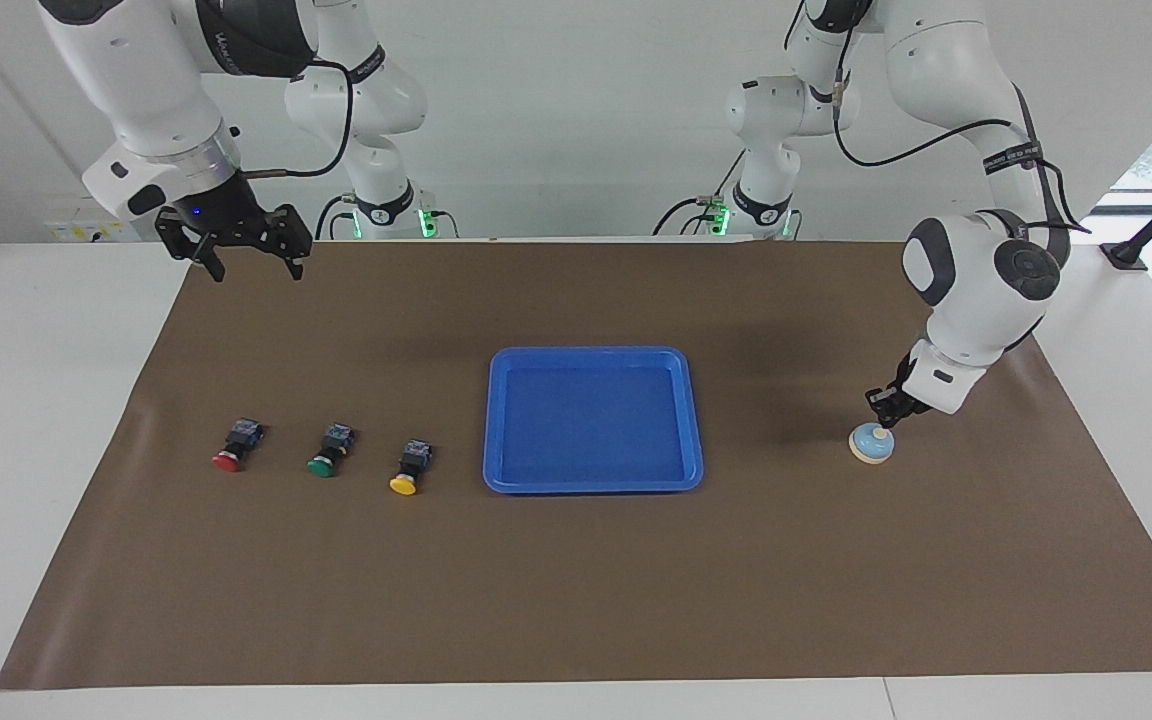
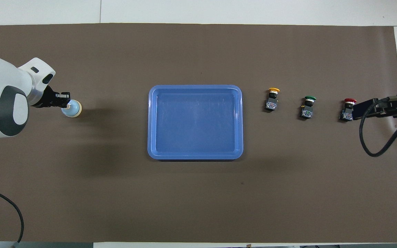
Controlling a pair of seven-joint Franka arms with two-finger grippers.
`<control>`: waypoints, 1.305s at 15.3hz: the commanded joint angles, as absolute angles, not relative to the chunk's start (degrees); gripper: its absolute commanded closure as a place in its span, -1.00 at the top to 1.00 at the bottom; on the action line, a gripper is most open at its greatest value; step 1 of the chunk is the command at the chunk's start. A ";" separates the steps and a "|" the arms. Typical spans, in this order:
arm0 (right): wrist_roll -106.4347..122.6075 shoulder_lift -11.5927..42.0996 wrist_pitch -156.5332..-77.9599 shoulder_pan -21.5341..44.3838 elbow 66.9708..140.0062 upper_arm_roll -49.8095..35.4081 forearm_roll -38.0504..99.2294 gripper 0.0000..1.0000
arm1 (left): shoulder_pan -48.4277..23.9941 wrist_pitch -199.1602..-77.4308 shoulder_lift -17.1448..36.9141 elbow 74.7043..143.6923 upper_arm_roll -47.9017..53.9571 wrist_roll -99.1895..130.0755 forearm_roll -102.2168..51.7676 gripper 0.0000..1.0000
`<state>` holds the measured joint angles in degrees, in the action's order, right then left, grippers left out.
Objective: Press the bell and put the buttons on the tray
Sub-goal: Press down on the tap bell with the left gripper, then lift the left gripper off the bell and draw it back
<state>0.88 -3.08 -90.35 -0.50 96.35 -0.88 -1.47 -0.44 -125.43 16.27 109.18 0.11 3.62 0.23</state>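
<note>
The left gripper [image 1: 882,412], jaws pressed together, is hanging right over the bell [image 1: 872,444] at the left arm's end of the surface, while the right gripper [image 1: 248,258], jaws spread, is waiting.

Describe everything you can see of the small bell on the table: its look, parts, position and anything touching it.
The bell is a small round dome, light blue with a cream rim at its base and a pale knob on top. It looks like painted metal or plastic. It stands upright on the brown mat, beside the blue tray, toward the left arm's end of the table. The left gripper, jaws shut, points down at the knob and seems to touch it.
</note>
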 commanded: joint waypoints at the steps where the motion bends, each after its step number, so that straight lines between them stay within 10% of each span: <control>1: 2.20 -4.04 -90.53 -1.58 97.38 -1.32 -0.88 1.00 | -0.09 -128.67 16.70 111.09 0.18 2.46 -0.44 -1.00; 7: 2.20 -4.04 -90.53 -1.58 97.38 -1.32 -0.88 1.00 | 0.62 -133.08 16.61 114.44 0.18 2.46 -0.44 -1.00; 13: 2.20 -4.04 -90.53 -1.58 97.38 -1.32 -0.88 1.00 | 0.53 -109.02 11.26 100.13 0.09 2.29 -0.44 -0.98; 16: 2.20 -4.04 -90.53 -1.58 97.38 -1.32 -0.88 1.00 | 0.18 -105.12 4.95 99.57 0.18 2.29 -0.53 0.89; 20: 2.55 -4.04 -89.39 -1.58 97.38 -1.32 -0.88 1.00 | 0.70 -99.24 -1.22 99.75 -0.17 3.07 -0.53 1.00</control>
<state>0.88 -3.08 -90.07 -0.50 96.35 -0.88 -1.47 0.29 -101.74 1.69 98.38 0.15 3.24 0.12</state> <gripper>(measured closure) 0.000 0.471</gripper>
